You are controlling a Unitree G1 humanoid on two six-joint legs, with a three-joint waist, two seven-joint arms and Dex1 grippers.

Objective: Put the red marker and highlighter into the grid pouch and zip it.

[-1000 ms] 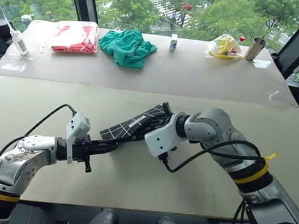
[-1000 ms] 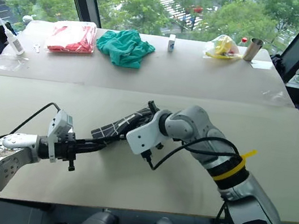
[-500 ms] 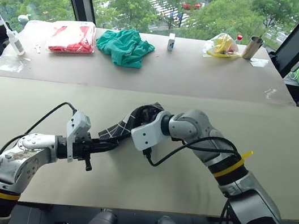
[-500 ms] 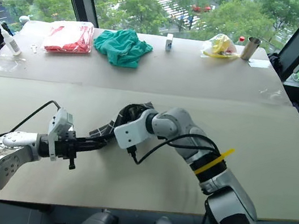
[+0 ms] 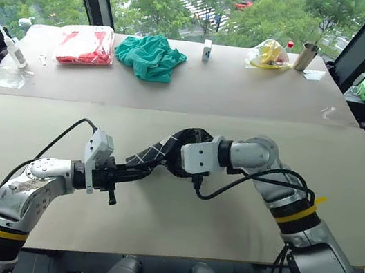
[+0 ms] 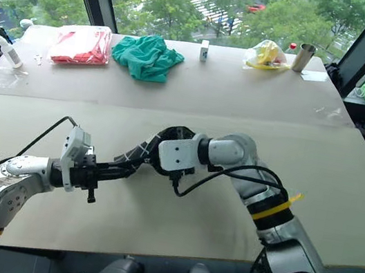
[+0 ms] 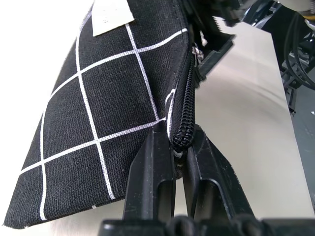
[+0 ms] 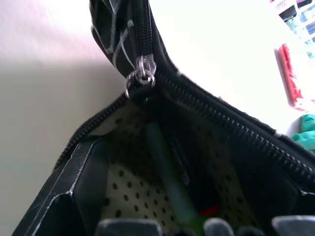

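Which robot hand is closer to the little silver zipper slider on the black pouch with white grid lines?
Right. The right gripper sits at the black grid pouch's open mouth by the zipper slider; the left gripper pinches the far, closed end.

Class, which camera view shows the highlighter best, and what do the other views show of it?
The right wrist view: it looks into the open grid pouch, where the highlighter lies on the dotted lining. In the head views and the left wrist view the pouch's outside hides the highlighter.
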